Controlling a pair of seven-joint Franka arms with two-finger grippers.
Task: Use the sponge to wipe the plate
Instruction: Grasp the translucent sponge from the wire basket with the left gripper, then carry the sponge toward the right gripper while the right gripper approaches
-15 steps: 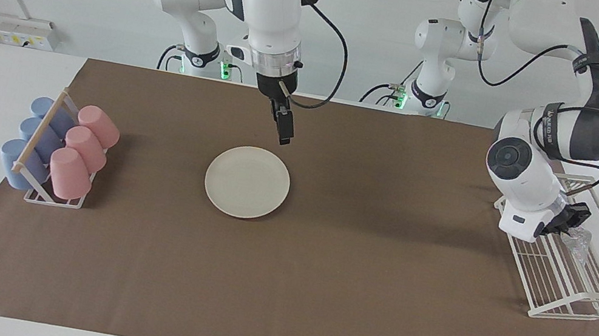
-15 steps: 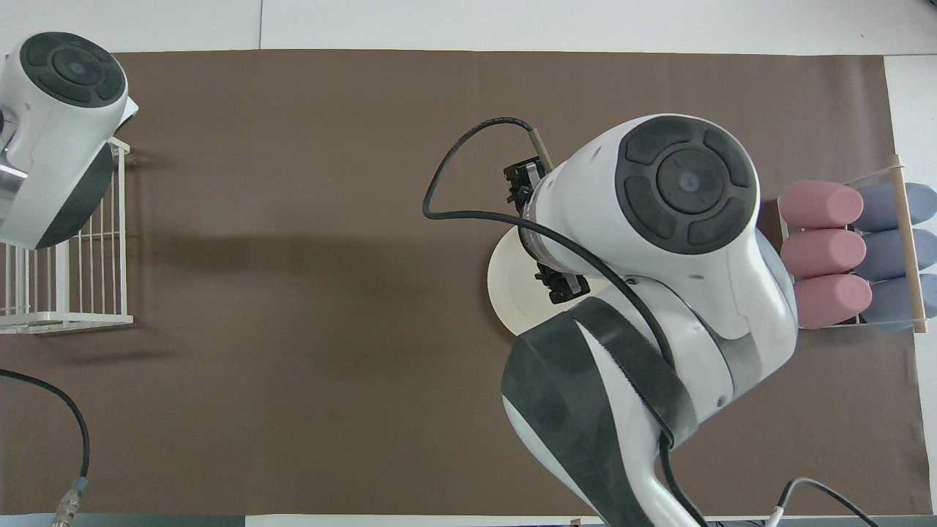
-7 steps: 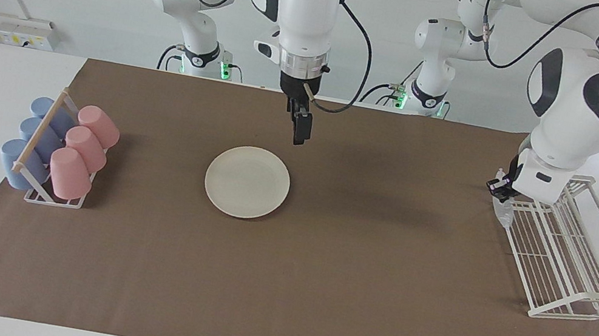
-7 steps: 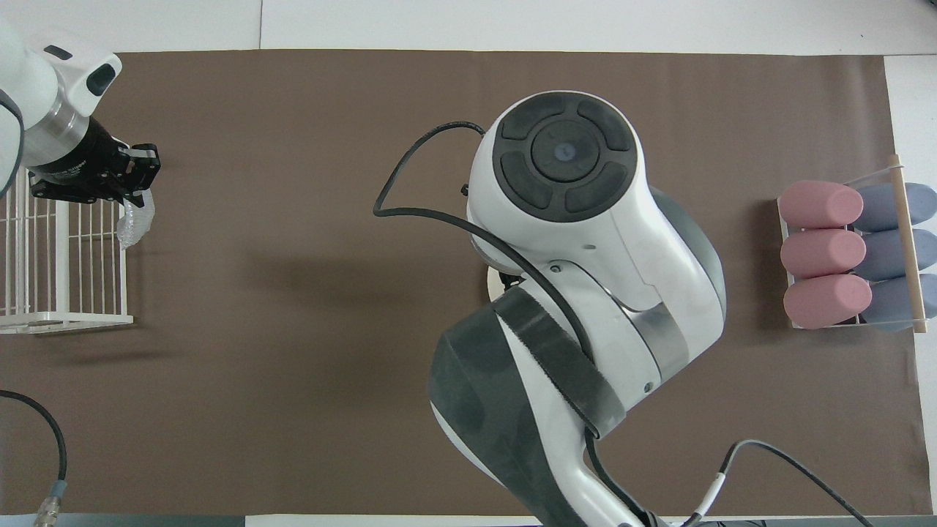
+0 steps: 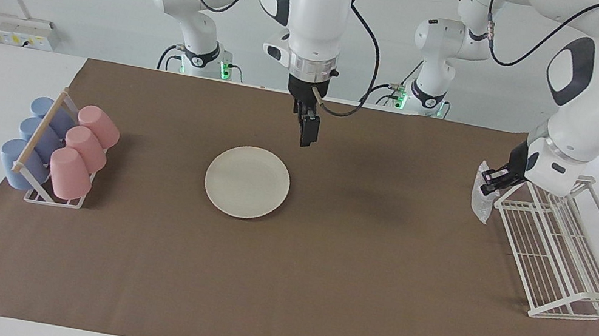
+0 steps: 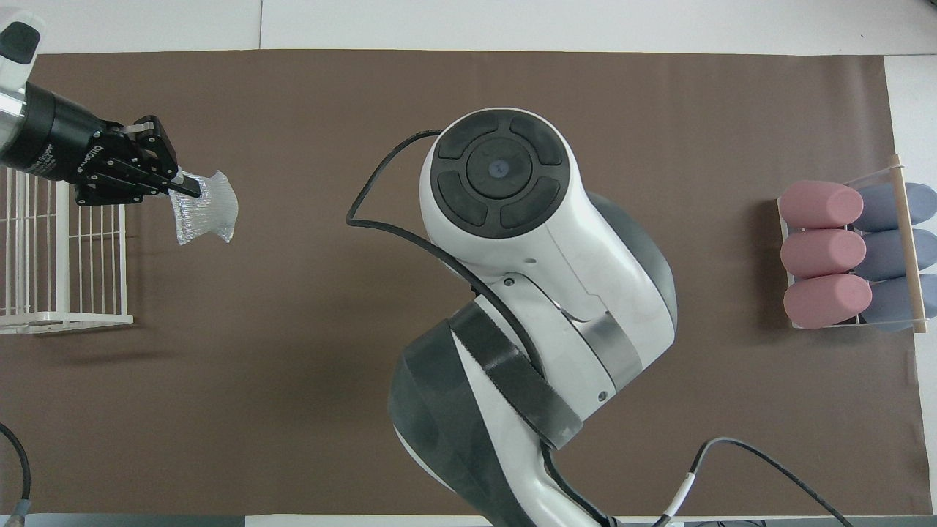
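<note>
The cream-white plate (image 5: 247,181) lies flat on the brown mat near the middle of the table. In the overhead view the right arm hides it. My left gripper (image 5: 488,184) is shut on the silvery mesh sponge (image 5: 480,201), which hangs from it in the air beside the white wire rack (image 5: 561,257). This gripper (image 6: 187,189) and the sponge (image 6: 206,214) also show in the overhead view. My right gripper (image 5: 307,132) points down above the mat, just off the plate's rim on the left arm's side.
A small rack of pink and blue cups (image 5: 59,150) stands at the right arm's end of the mat. The white wire rack stands at the left arm's end. The brown mat (image 5: 312,306) covers most of the table.
My left gripper has lifted the sponge out of the wire rack and carried it off the rack toward the table's middle. My right gripper has drifted a little toward the left arm's end.
</note>
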